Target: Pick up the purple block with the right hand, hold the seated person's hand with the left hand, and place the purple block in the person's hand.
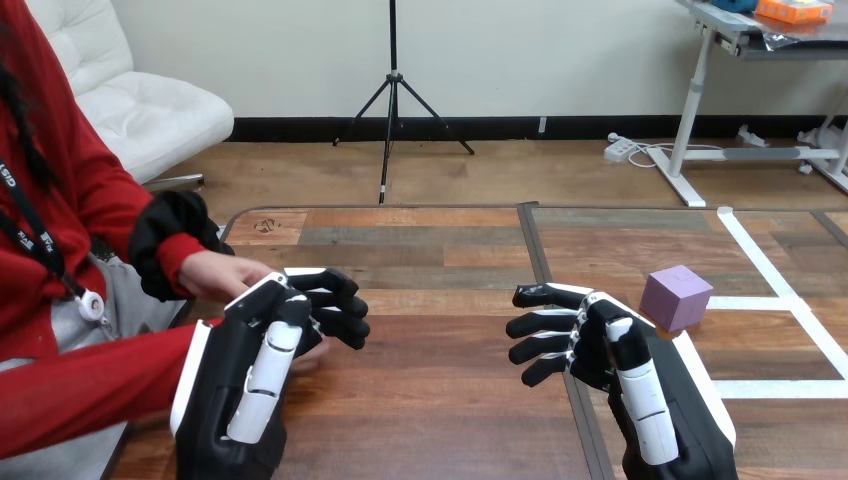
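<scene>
While you are reading the head view, note that the purple block [677,297] is sitting flat on the right half of the tabletop [430,400], well inside both the far edge and the right side. White tape lines [762,262] are running across that half, and the block is sitting just left of where two of them are meeting.

The block is lying just beyond the back of the right robot hand [600,350]. That hand is covering the block's lower near corner, so you cannot tell whether the two are touching. The right robot hand is staying open, its fingers [540,324] reaching loosely leftward and holding nothing.

Bare wood is lying between the two robot hands and from them up to the far edge. A dark seam [540,255] is crossing the tabletop from far to near.

The block is showing you its top and two side faces, with one vertical edge pointing toward you, so it is standing diagonal to the tabletop edges. Its sides are appearing about equal, so you cannot single out a long axis.

The left robot hand [265,360] is lying near the left edge. The person's hand [215,275] is sitting just behind it, and a red sleeve [90,390] is reaching in beneath it. You cannot tell whether this robot hand is gripping anything.
</scene>
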Robot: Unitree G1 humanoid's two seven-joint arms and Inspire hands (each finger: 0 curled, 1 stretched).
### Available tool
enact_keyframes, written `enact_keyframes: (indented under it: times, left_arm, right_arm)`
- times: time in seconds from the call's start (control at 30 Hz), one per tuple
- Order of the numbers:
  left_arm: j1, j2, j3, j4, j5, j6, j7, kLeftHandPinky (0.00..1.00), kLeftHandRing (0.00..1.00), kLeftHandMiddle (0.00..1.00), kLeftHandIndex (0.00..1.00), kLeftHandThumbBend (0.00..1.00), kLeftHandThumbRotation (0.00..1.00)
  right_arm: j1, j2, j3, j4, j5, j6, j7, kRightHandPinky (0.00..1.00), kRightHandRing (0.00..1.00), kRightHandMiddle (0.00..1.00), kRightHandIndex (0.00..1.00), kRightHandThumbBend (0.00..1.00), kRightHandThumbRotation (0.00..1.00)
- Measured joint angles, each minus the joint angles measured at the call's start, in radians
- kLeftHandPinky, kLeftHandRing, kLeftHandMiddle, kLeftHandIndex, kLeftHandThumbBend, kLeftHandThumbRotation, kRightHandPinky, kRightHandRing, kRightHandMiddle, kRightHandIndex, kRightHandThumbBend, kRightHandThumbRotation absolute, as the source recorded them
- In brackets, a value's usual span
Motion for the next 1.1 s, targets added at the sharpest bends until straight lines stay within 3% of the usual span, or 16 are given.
enact_keyframes:
  times: [0.2, 0.47, 0.7, 1.1]
  left_arm:
    - [0.000, -0.001, 0.005, 0.000, -0.005, 0.000, -0.006, 0.44, 0.49, 0.53, 0.54, 0.57, 0.75]
    - [-0.001, -0.001, 0.011, 0.000, -0.008, 0.001, -0.010, 0.44, 0.49, 0.53, 0.54, 0.56, 0.75]
    - [-0.001, -0.001, 0.012, 0.000, -0.008, 0.005, -0.013, 0.45, 0.49, 0.53, 0.54, 0.58, 0.75]
    - [-0.001, -0.001, 0.012, 0.001, -0.011, 0.019, -0.017, 0.44, 0.49, 0.52, 0.54, 0.59, 0.73]
  right_arm:
    - [-0.002, 0.000, 0.000, 0.002, -0.010, -0.002, -0.006, 0.48, 0.57, 0.63, 0.67, 0.73, 1.00]
    - [-0.039, -0.003, -0.009, 0.040, -0.085, -0.021, -0.041, 0.54, 0.64, 0.68, 0.69, 0.65, 1.00]
    - [-0.109, -0.021, -0.025, 0.097, -0.146, -0.016, -0.056, 0.64, 0.74, 0.75, 0.73, 0.66, 0.98]
    - [-0.266, -0.094, -0.053, 0.220, -0.250, 0.012, -0.080, 0.68, 0.77, 0.77, 0.75, 0.71, 0.96]
